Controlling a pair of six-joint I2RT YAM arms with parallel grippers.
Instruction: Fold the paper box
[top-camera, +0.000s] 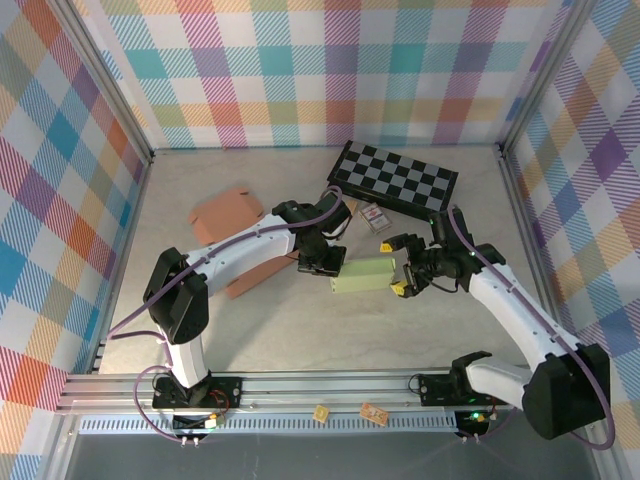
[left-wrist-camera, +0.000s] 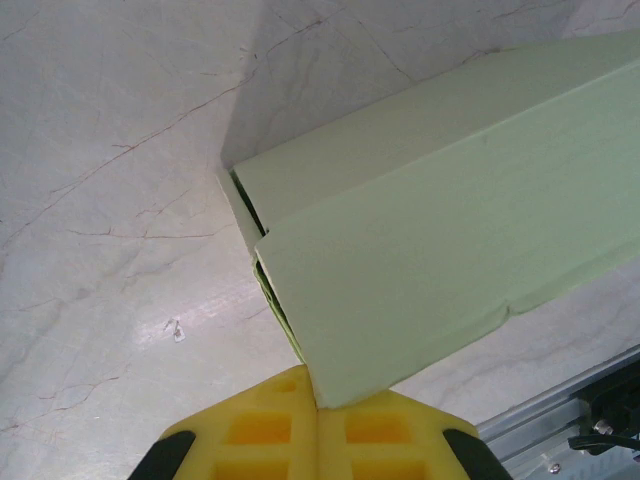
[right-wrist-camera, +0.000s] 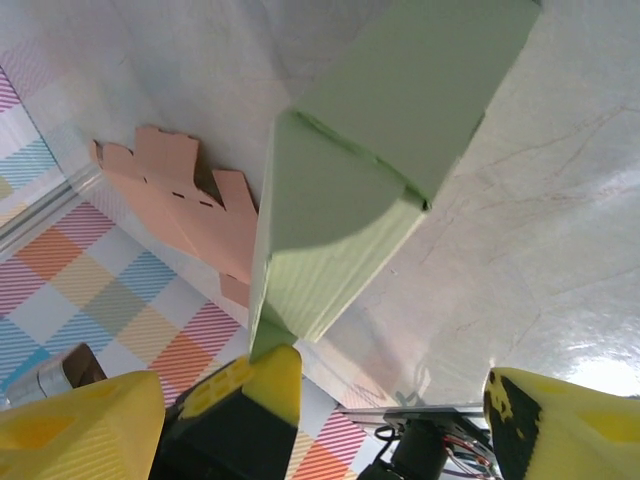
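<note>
Two arms meet at a pale green paper box (top-camera: 365, 275) in the middle of the worktop (top-camera: 300, 340).

Nearest me, in front of the box, two small tan bits (top-camera: 322, 412) lie on the metal rail by the arm bases. The box lies on its side, long and closed along its top. At the box's left end the left end effector (left-wrist-camera: 318, 400) has its yellow fingers pressed together, pinching the box's lower corner. At the box's right end the right end effector (right-wrist-camera: 385, 380) stands spread wide, both fingers clear of the box. Left of the box and a little beyond it lie flat salmon cardboard blanks (top-camera: 228, 210). Just behind the box sits a small printed card (top-camera: 373, 217), and beyond that a black-and-white checkerboard (top-camera: 395, 180) by the far wall.
</note>
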